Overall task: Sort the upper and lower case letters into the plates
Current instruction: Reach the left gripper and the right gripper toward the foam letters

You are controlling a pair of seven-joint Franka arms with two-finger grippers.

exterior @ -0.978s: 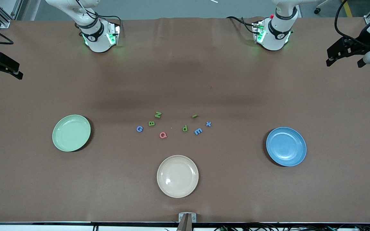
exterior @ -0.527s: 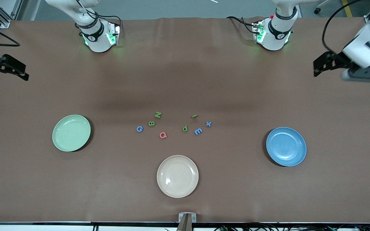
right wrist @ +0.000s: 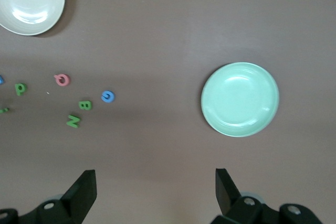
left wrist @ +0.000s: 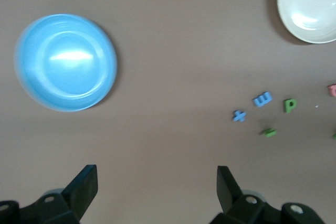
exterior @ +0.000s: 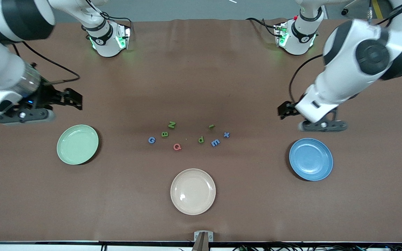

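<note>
Left gripper [left wrist: 156,182] hangs spread over bare surface [exterior: 201,80], above the blue plate [exterior: 311,159] at frame right; right gripper [right wrist: 154,184] likewise spread, above the green plate [exterior: 77,144] at frame left; letters [exterior: 177,146] sit mid-frame.

From my remote station, both arms hung over the brown table [exterior: 201,69]. The left gripper [exterior: 284,111] was up above bare cloth near the blue plate [exterior: 311,159]; the right gripper [exterior: 72,99] was up near the mint green plate [exterior: 77,144]. Between the two plates lay the scattered letters: a blue G [exterior: 151,140], green B [exterior: 165,134], green N [exterior: 172,124], red Q [exterior: 177,146], green d [exterior: 201,139] and blue m [exterior: 215,142]. A cream plate [exterior: 193,191] sat nearest the camera, empty like the others.
</note>
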